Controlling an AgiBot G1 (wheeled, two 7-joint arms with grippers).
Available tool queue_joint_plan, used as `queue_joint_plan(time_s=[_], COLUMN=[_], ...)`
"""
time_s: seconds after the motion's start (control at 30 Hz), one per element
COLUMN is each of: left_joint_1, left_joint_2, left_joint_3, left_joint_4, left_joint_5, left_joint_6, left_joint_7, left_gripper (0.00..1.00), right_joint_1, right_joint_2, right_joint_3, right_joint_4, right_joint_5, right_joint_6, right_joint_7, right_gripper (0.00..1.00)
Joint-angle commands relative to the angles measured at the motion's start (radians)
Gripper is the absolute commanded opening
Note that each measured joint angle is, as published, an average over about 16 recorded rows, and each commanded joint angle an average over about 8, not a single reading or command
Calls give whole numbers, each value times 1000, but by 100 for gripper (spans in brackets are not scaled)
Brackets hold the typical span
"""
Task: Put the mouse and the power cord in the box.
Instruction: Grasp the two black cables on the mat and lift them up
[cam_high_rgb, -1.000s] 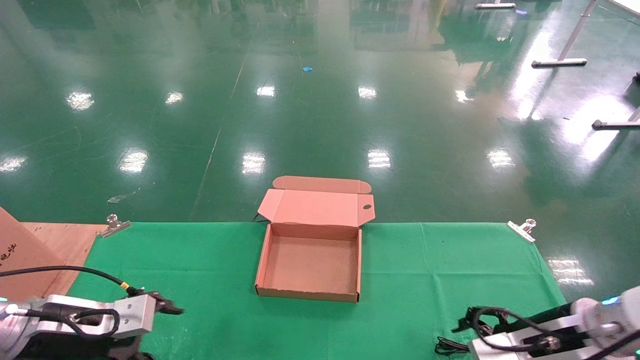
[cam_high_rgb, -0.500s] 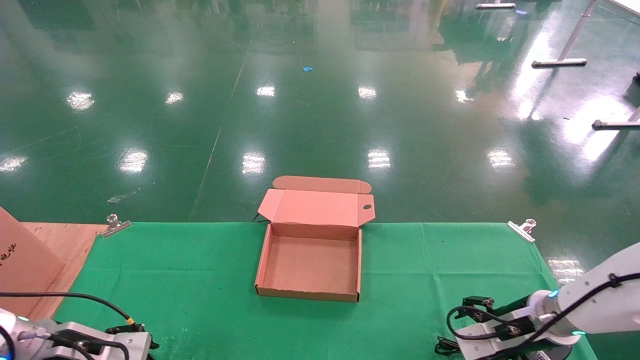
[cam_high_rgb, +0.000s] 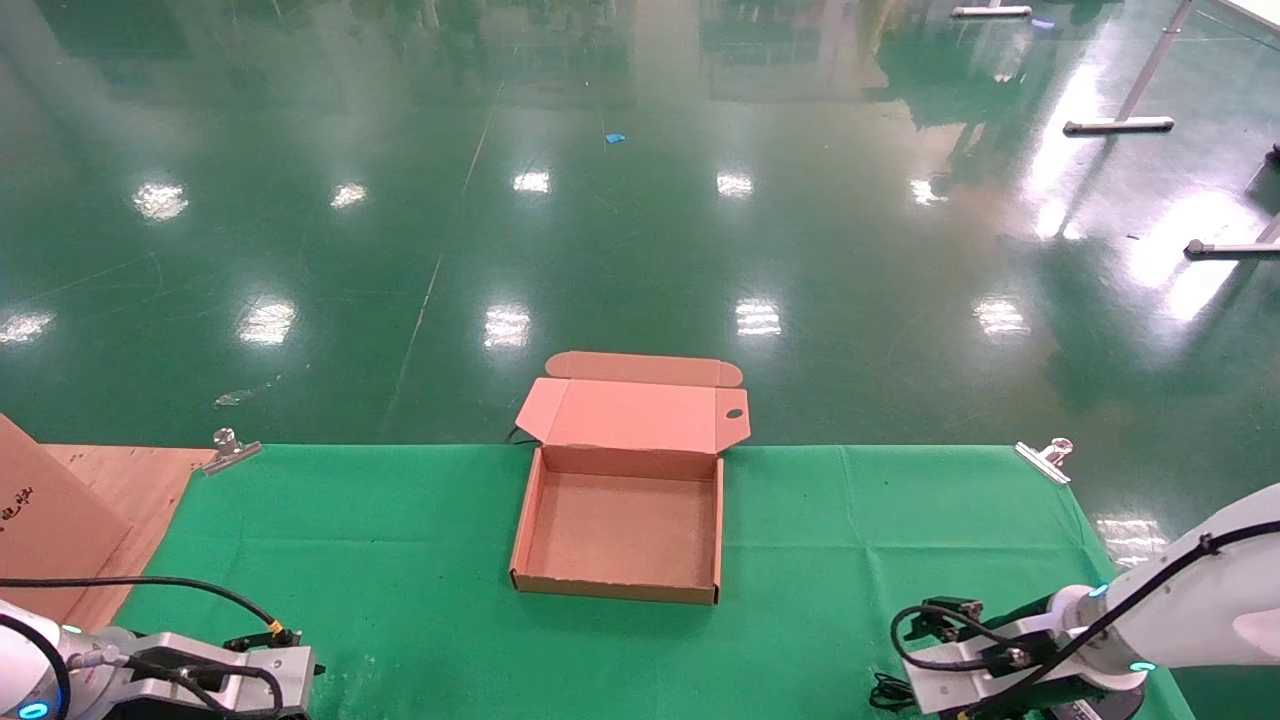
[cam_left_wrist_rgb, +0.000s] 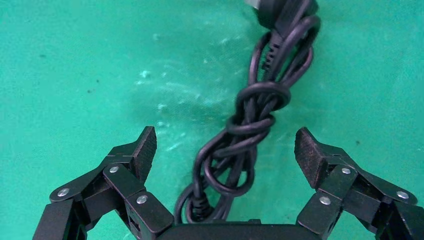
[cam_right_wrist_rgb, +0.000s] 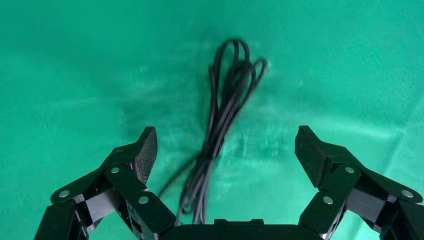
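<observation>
Left pincer (cam_left_wrist_rgb: 225, 150) spread wide over the power cord (cam_left_wrist_rgb: 250, 125); right pincer (cam_right_wrist_rgb: 225, 150) wide over the mouse's cable bundle (cam_right_wrist_rgb: 220, 125); box (cam_high_rgb: 620, 530) open.

We are seeing the power cord's (cam_left_wrist_rgb: 252, 115) plug running off the frame edge; the mouse itself is staying hidden.

Box (cam_high_rgb: 620, 530) open, empty, mid-cloth; knotted power cord (cam_left_wrist_rgb: 250, 120) flat on cloth; mouse hidden.
</observation>
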Motion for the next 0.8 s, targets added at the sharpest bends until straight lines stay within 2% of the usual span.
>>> queue_joint_plan(time_s=[0.03, 0.33, 0.8], left_joint_1=[-3, -18, -30], left_joint_2=[3, 17, 27], left_joint_3=[-4, -3, -2], left_joint_4=[17, 58, 94], left_joint_5=[-5, -4, -3], left_joint_6=[-9, -4, 14], left_joint_7=[9, 39, 66], left_gripper=[0, 0, 0], right_joint_1=[9, 45, 79], right_joint_2=[-4, -19, -32], right_joint_3=[4, 8, 8], right_joint_4=[-36, -125, -202], right_joint_5=[7, 14, 14], right_joint_6=[3, 14, 20], right_joint_7=[-29, -99, -157], right_gripper=[0, 0, 0])
